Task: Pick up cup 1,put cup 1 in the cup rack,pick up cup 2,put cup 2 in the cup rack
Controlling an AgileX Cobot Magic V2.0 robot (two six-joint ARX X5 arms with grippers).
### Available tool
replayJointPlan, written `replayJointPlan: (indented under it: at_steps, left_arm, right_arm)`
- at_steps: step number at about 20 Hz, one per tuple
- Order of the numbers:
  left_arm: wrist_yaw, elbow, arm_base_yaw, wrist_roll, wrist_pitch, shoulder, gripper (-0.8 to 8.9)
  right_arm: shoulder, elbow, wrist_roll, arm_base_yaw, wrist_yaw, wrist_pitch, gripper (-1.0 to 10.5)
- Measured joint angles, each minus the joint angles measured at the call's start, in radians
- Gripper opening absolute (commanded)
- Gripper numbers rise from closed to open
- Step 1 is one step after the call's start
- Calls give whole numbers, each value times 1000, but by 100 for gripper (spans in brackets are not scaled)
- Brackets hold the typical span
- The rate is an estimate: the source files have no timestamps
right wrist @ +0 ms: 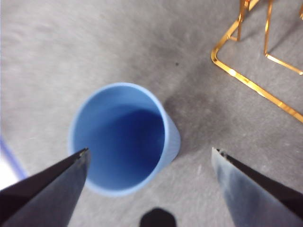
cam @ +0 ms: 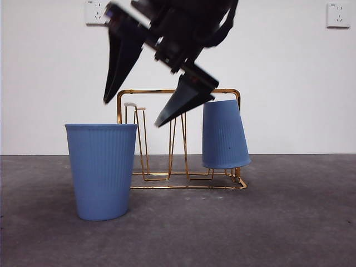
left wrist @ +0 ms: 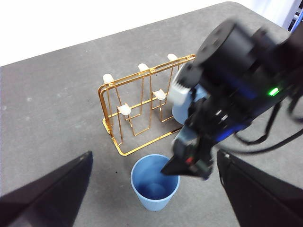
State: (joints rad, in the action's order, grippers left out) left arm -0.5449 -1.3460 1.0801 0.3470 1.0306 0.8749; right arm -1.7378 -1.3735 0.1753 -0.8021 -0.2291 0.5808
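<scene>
Front view: spread right pincer [cam: 158,114] above upright cup 2 [cam: 102,171], cup rack [cam: 178,92] behind.

Cup 2 [cam: 102,169]: light blue, finely ribbed, unmarked. Cup 1 [cam: 224,135]: same light blue, one tiny dark speck. Cup rack [cam: 178,139]: gold wire, white prong tips. Table [cam: 289,222]: dark grey. Wall [cam: 289,78]: white.

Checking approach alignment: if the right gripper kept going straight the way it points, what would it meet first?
Probably cup 2: the right gripper, jaws open, looks down at its open mouth, slightly off-centre, so one jaw may meet the rim. Depth is unclear. Cup 1 sits inverted on the cup rack.
</scene>
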Motion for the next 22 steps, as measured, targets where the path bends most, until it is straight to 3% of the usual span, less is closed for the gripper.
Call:
replayJointPlan:
  at_steps: [4,10,14,19,22]
  left_arm:
    - [1,0,0,-7,0,0,439]
    - [5,0,0,-8,0,0,439]
    - [6,0,0,-7,-1,0,439]
    - [113,0,0,-6,-72,0,439]
    - [184,0,0,-5,-156,0,440]
  right_arm:
    - [-66,0,24,-9,25,-39,428]
    - [-109,0,46,-9,46,-58,121]
    - [-109,0,45,-9,46,-61,-16]
    - [-107,0,11,-8,42,-8,-17]
    - [-34,3,-43,-9,125,105,-17]
